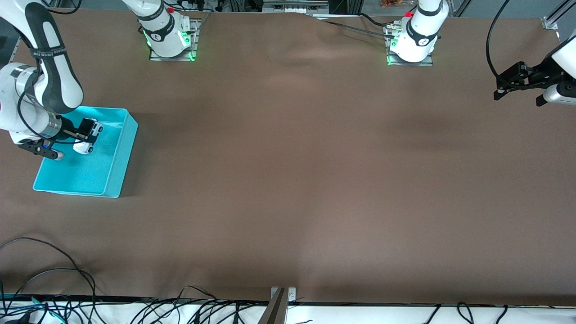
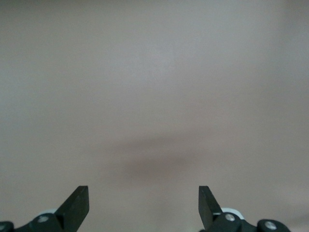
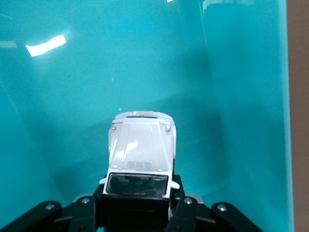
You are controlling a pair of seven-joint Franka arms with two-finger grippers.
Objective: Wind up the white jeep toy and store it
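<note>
At the right arm's end of the table sits the turquoise bin point(image 1: 118, 166), an open rectangular tub on the brown table cover point(image 1: 288, 180). The right arm bends down over it, and the right gripper point(image 1: 84, 129) hangs inside the bin's opening, its fingers pinched onto the white jeep toy point(image 1: 92, 129). In the right wrist view the white jeep toy point(image 3: 140, 157) points nose-first toward the bin's turquoise floor point(image 3: 120, 72), its white bonnet and dark windscreen plain to see, and the black roof end sits clamped between the two fingers point(image 3: 183, 212). Whether the wheels touch the bin floor I cannot tell.

The middle of the table is bare brown cover, rumpled a little between the two bases.

Toward the left arm's end, the left arm waits. The left gripper point(image 1: 517, 87) hangs over the table cover near that end's edge, its fingers spread wide with nothing between them. The left wrist view shows only the two dark fingertips point(image 2: 77, 205) and the plain cover below, with a soft shadow on it.
</note>
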